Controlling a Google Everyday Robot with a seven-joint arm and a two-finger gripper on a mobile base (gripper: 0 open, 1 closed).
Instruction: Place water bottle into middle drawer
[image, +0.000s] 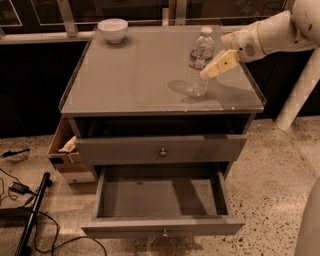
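The clear plastic water bottle (199, 62) stands upright near the glossy grey worktop's (125, 80) right edge. The cream gripper (216, 66) is just beside its label; the jaws are open. The shallow grey middle drawer (160, 200) is pulled open.

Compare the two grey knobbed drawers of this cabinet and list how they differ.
The middle drawer is pulled far out, its floor showing; the upper drawer shows only its front. The middle drawer sits lower and nearer the camera than the upper drawer. Both are grey, wide, with a round knob mid-front. The gripper is up beside the water bottle.
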